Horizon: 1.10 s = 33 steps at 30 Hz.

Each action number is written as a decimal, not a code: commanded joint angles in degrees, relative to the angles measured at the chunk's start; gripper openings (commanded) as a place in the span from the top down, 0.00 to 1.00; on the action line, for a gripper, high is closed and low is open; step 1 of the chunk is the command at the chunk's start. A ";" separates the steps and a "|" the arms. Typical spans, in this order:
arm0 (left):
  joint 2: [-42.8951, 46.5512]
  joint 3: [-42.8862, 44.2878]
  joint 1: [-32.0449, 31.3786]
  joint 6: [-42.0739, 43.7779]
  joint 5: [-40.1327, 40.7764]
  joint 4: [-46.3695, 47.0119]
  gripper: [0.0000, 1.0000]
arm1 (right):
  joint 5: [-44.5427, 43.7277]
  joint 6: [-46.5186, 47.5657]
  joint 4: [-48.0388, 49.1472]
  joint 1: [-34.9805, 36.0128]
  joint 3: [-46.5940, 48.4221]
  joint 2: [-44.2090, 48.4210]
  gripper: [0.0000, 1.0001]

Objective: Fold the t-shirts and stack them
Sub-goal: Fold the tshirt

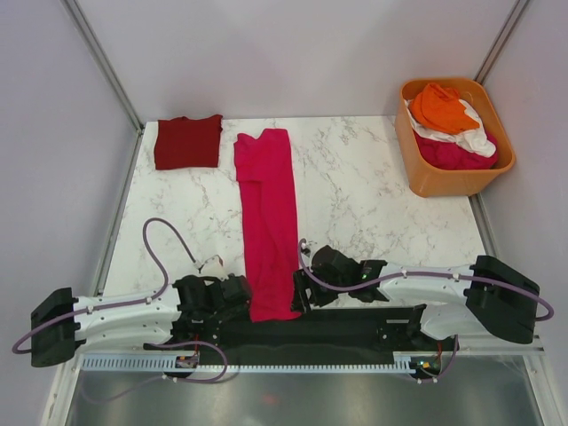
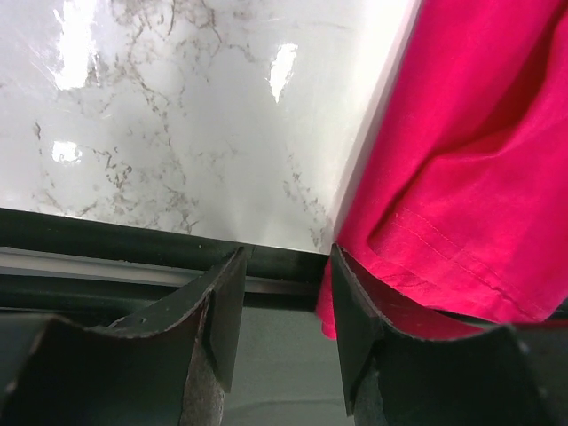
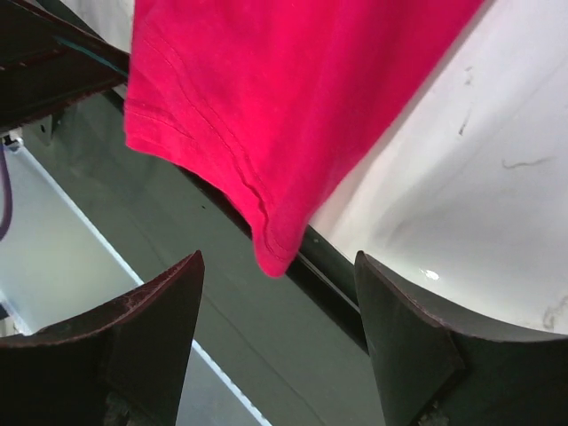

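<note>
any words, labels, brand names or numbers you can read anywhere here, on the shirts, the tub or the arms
None: no readable text in any of the three views.
The magenta t-shirt and the maroon t-shirt show plain cloth, with no print or tag.
The orange tub has a plain wall with no label.
The left arm and the right arm show no legible marking; anything there is too small to read.

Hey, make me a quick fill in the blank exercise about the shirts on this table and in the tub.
The folded maroon shirt lies at the table's far ____ corner.
The long pink shirt hangs over the table's ____ edge.
The top shirt in the tub is ____.
Missing words: left, near, orange.
</note>
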<state>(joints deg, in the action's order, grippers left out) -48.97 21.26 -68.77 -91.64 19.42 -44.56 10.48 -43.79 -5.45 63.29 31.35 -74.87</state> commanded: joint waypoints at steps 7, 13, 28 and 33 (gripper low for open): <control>0.28 4.23 -2.77 -2.59 2.90 -0.09 0.54 | 1.30 -2.70 9.84 0.70 -2.35 -4.40 0.26; -3.05 7.74 -2.86 -2.58 4.31 -3.52 0.53 | 2.52 -3.67 13.97 0.87 -3.05 -8.97 0.42; -6.48 4.41 -7.77 -4.43 5.63 -5.98 0.52 | 3.14 -4.46 14.24 1.75 -3.14 -10.64 0.89; -8.78 4.15 -9.54 -4.43 5.63 -5.98 0.52 | 3.23 -4.29 14.33 1.84 -2.88 -11.17 0.91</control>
<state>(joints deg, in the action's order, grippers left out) -57.52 25.80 -77.30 -93.08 22.52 -49.21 13.30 -48.25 8.88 64.66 27.46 -85.21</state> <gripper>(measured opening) 0.477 0.122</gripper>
